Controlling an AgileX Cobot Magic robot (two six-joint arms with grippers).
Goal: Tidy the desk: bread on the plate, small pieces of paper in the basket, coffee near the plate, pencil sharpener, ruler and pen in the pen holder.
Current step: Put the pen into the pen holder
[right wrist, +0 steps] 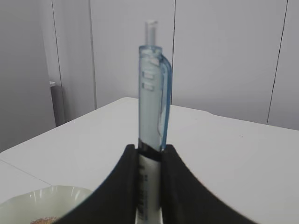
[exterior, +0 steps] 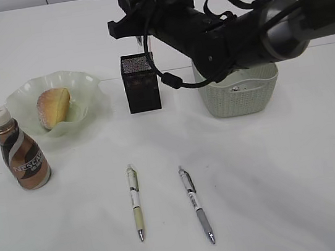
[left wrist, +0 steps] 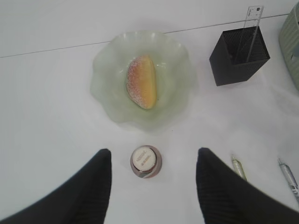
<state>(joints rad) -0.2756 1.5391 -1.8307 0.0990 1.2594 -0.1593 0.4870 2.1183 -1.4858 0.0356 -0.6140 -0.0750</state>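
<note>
The right arm reaches across the middle, its fingers (right wrist: 148,186) clamped on an upright light-blue clear-barrelled pen (right wrist: 152,107) above the black square mesh pen holder (exterior: 141,82); in the exterior view the arm hides part of that pen. The left fingers (left wrist: 153,186) stand well apart, holding nothing, high above the counter and well away from the brown white-capped coffee bottle (left wrist: 146,160). The golden sugar-crusted bread (left wrist: 142,82) lies in the translucent pale green ruffled plate (left wrist: 105,79). A clear ruler (left wrist: 251,28) stands in the holder. Two pens (exterior: 136,202) lie on the white counter (exterior: 274,173). The sage-green perforated basket (exterior: 241,96) is partly hidden.
</note>
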